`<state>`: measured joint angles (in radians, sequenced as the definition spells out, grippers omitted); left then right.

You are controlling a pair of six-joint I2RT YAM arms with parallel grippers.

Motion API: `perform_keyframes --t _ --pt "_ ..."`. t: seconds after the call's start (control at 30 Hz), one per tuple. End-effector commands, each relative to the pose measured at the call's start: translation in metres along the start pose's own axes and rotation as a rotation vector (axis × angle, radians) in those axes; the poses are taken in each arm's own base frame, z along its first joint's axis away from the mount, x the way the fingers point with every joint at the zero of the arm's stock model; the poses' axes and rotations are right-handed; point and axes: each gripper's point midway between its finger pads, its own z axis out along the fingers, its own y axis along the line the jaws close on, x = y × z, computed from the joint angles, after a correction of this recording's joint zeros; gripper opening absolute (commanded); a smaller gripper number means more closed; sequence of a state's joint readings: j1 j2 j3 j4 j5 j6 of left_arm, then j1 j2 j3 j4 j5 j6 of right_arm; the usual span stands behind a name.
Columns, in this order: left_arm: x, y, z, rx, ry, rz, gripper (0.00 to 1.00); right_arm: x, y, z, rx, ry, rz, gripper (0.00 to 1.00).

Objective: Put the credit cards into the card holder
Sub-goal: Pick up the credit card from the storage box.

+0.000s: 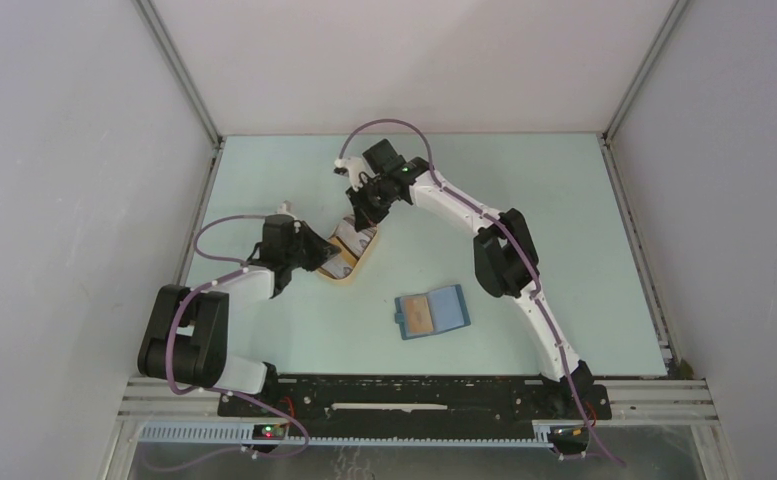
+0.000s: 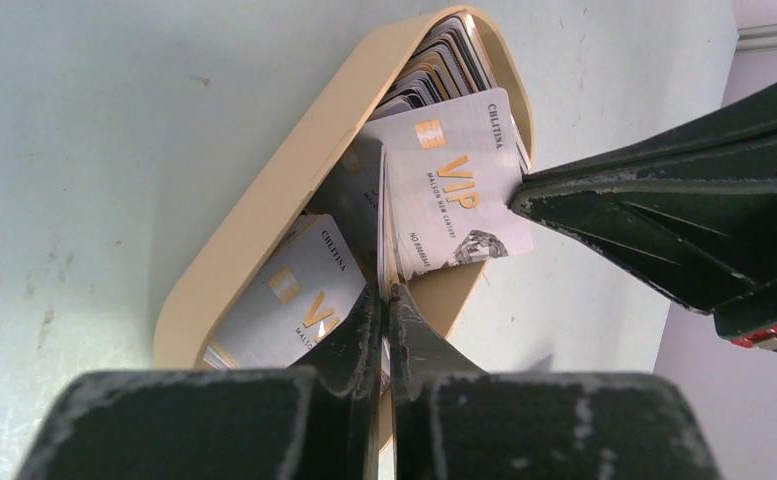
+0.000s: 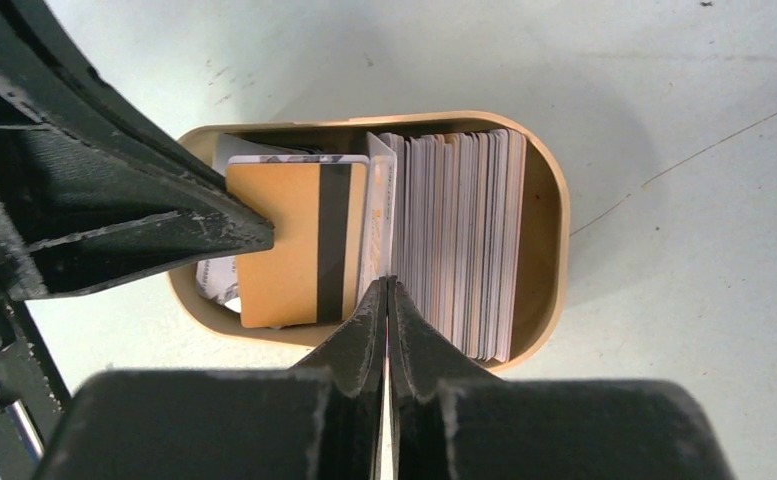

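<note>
**Inspector:** Where are the thin plastic credit cards (image 3: 454,230)?

**Examiner:** They stand packed on edge in the tan oval tray (image 3: 554,200), left of centre on the pale green table (image 1: 564,250). A silver VIP card (image 2: 454,190) and a gold card with a black stripe (image 3: 294,240) lean loose at one end.

**Inspector:** And the arms?

**Examiner:** The left gripper (image 2: 384,300) is at the tray, its fingers clenched on the edge of one of the credit cards. The right gripper (image 3: 386,295) is pinched tight on a card edge in the same way, from the tray's far side.

**Inspector:** The holder?

**Examiner:** The teal-blue folding card holder (image 1: 451,308) lies open and flat near mid-table, apart from the tray. A tan card (image 1: 419,316) shows on its left half. I cannot tell whether it is slotted in.
</note>
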<state>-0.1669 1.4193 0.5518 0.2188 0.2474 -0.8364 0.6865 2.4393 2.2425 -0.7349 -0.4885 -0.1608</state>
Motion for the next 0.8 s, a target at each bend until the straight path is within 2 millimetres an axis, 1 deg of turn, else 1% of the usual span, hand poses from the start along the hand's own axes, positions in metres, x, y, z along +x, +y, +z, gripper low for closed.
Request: perform_keyframes --t 0.0,0.1,0.3,0.37,0.53,0.63,0.77 --pt "0.007 0.025 0.000 -0.073 0.015 0.019 0.04 -0.035 0.016 -0.033 -0.025 -0.097 -0.066 0.05" --pt "0.008 0.027 0.002 -0.075 0.020 0.018 0.04 -0.034 0.017 -0.031 -0.027 -0.093 -0.065 0.07" --pt "0.008 0.032 0.002 -0.089 0.021 0.014 0.05 -0.040 0.011 -0.041 -0.001 -0.112 -0.066 0.01" --pt "0.008 0.033 0.001 -0.092 0.020 0.015 0.06 -0.041 0.011 -0.045 -0.008 -0.119 -0.060 0.00" --pt "0.006 0.032 -0.002 -0.097 0.012 0.018 0.12 -0.046 0.017 -0.051 -0.073 -0.140 -0.030 0.00" --pt "0.005 0.030 -0.005 -0.095 0.006 0.022 0.16 -0.044 0.019 -0.050 -0.110 -0.140 -0.005 0.00" --pt "0.002 0.027 -0.010 -0.092 -0.004 0.030 0.25 -0.043 0.020 -0.049 -0.149 -0.143 0.030 0.00"
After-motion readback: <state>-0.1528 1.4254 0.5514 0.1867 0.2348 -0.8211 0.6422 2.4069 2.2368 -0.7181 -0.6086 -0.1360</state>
